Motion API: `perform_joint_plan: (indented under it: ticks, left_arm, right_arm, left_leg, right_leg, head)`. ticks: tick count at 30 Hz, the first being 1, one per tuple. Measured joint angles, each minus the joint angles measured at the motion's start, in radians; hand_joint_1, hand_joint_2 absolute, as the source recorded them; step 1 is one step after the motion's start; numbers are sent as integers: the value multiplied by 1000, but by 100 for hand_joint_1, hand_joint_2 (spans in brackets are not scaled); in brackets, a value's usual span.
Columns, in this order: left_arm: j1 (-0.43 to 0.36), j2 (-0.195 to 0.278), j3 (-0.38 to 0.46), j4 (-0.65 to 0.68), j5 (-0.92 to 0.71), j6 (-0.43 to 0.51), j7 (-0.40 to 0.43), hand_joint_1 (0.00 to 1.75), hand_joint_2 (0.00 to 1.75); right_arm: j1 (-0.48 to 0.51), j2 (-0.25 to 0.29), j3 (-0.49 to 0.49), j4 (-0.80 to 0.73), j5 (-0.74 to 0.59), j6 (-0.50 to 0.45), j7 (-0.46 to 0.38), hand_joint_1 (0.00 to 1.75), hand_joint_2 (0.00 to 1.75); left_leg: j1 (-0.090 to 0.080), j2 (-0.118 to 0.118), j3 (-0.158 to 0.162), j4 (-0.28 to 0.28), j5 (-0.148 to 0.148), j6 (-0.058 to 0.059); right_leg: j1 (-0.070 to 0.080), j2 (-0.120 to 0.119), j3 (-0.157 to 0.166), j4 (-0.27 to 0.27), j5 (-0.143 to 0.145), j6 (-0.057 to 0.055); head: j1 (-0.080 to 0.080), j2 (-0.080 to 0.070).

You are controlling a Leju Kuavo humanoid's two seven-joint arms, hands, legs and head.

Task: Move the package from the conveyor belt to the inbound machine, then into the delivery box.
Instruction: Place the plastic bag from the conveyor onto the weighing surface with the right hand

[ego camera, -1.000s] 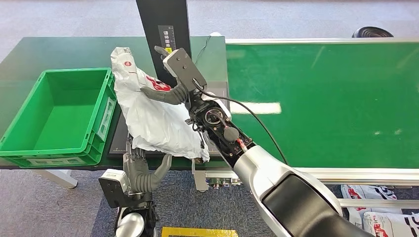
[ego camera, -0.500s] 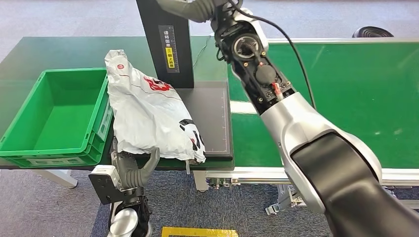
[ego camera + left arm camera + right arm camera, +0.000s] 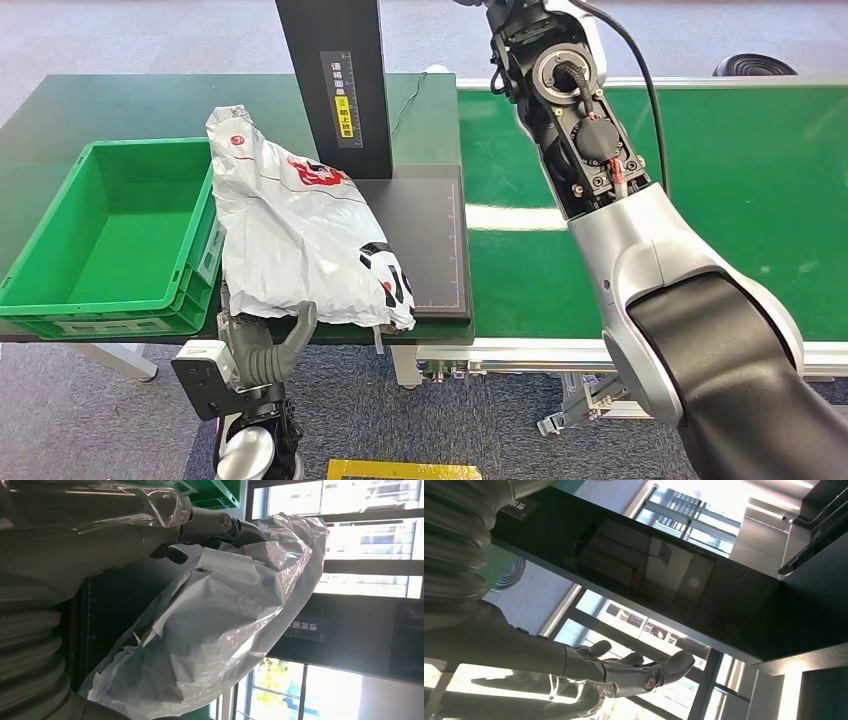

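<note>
Green crate point(image 3: 110, 235) empty (package point(image 3: 300, 240) beside it); left hand point(image 3: 265, 345) fingers open at package; right hand point(image 3: 624, 672) fingers spread.

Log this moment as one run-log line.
package: on inbound machine plate | left hand: open at its near edge | right hand: raised, open | green box: empty

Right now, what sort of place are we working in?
Probably a parcel sorting or logistics station: a green conveyor belt, a black scanning platform with an upright post, a white plastic mail package lying on it, and a green crate alongside for deliveries.
</note>
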Motion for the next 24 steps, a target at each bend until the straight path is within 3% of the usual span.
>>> perform_joint_plan:
  ticks: [7,12,15,19,24]
  left_arm:
    - [6,5,3,-7,-17,32,0,0,175]
    - [30,33,9,-58,-75,18,49,0,175]
    - [39,90,22,-140,-156,22,104,0,175]
    - [-8,218,65,-210,-185,13,157,0,175]
    - [-115,341,111,-210,-165,-20,175,0,175]
  right_arm:
    - [77,-44,-23,-75,4,-45,-40,0,175]
    - [351,-120,-48,-219,18,-57,-145,0,175]
    - [563,-140,-55,-288,47,-76,-229,0,175]
    - [822,-118,-55,-322,49,-110,-301,0,175]
    - [1024,-64,-52,-351,40,-120,-312,0,175]
  left_leg:
    - [0,-1,1,0,0,0]
    - [0,-1,3,0,-2,0]
    - [1,-1,3,-1,-3,0]
    - [5,-1,3,-1,-3,-2]
    - [6,-1,3,-1,-3,-4]
  right_leg:
    - [0,-1,1,0,0,0]
    - [0,-1,5,-1,-1,1]
    - [1,-1,5,-1,-2,1]
    - [5,-1,4,-1,-3,-2]
    - [6,-1,4,0,-4,-3]
  head:
    - [0,0]
    - [0,0]
    - [0,0]
    - [0,0]
    - [0,0]
